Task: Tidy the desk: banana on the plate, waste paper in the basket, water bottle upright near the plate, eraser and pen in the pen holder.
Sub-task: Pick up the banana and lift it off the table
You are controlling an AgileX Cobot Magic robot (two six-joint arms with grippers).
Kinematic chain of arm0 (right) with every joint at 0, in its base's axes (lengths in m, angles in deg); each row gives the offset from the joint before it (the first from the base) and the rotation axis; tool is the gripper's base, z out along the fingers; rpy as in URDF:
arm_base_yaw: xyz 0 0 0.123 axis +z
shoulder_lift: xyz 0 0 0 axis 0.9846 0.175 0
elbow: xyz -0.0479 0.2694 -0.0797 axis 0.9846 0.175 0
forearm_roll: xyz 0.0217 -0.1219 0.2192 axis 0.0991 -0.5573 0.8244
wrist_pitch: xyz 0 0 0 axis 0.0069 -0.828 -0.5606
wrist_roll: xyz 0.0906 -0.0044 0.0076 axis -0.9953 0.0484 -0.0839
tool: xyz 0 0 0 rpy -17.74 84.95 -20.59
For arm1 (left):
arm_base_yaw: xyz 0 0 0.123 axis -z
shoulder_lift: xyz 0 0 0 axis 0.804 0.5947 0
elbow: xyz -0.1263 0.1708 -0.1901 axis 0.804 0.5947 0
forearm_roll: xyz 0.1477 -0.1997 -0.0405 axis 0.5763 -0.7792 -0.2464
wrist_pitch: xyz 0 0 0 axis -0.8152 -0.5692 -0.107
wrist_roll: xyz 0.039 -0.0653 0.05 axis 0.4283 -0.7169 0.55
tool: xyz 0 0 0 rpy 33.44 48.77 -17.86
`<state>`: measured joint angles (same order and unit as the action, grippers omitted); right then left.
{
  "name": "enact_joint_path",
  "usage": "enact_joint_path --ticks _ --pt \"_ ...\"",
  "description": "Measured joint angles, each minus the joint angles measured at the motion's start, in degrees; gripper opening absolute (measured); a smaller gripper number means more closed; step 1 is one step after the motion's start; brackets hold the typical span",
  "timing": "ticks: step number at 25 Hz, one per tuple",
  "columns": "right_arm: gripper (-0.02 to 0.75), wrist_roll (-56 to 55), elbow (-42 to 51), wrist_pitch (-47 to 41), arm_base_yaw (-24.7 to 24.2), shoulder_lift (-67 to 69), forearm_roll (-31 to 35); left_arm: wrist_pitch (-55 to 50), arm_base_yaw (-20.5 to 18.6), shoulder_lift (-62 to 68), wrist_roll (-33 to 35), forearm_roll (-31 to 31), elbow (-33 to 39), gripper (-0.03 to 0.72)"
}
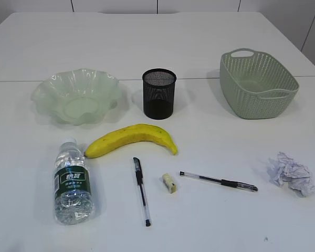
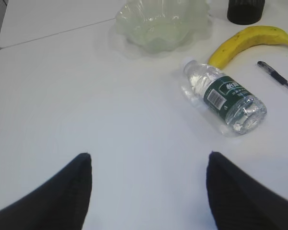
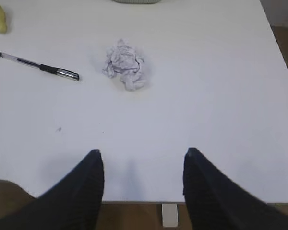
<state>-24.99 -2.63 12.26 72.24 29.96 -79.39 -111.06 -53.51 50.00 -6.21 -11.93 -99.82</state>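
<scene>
On the white desk the banana lies in front of the pale-green wavy plate and the black mesh pen holder. The water bottle lies on its side at the front left. Two pens lie flat with the small eraser between them. Crumpled waste paper sits at the right, in front of the sage-green basket. My left gripper hangs open over bare desk, short of the bottle. My right gripper is open above the desk's near edge, short of the paper.
A seam runs across the tabletop behind the plate and basket. The desk's right edge and front edge show in the right wrist view, with floor beyond. Neither arm shows in the exterior view.
</scene>
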Motion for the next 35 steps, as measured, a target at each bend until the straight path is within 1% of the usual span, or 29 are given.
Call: enact_joint_path --ticks 4,7,10,14,17,20,22,26,29,35 --pt "0.4 -0.8 -1.5 -0.6 0.2 3.1 -1.9 0.0 0.0 1.0 0.0 1.3 -1.5 0.528" --pt "0.4 -1.2 -3.8 -1.1 0.2 5.2 -3.1 0.0 1.7 3.8 0.0 2.3 -2.2 0.528" --pt "0.4 -1.9 -7.4 -1.7 0.2 7.8 -3.9 0.0 5.0 7.4 0.0 4.9 -3.6 0.528" --pt "0.4 -2.8 -11.3 -0.8 0.2 12.5 -4.6 0.0 10.1 14.5 0.0 10.7 -6.7 0.528" --pt "0.4 -4.6 -13.2 -0.2 0.2 16.7 -4.9 -0.8 14.2 19.9 0.0 16.1 -11.2 0.528" --pt "0.4 -6.0 -14.5 0.0 0.2 20.4 -4.9 -2.1 17.7 24.6 -0.2 20.2 -17.0 0.528" --pt "0.4 -6.3 -15.0 0.1 0.2 22.4 -4.9 -2.7 19.4 27.5 -0.5 21.7 -21.2 0.528" --pt "0.4 -6.4 -15.2 1.5 0.2 24.4 -4.9 -3.4 21.7 33.5 -0.7 22.4 -29.3 0.528" --pt "0.4 -6.5 -15.3 3.1 0.2 24.5 -4.8 -3.5 22.7 37.2 -0.7 22.4 -33.0 0.528" --pt "0.4 -6.5 -15.3 4.2 0.2 24.5 -2.0 -3.8 26.7 44.5 -0.7 22.4 -35.9 0.528"
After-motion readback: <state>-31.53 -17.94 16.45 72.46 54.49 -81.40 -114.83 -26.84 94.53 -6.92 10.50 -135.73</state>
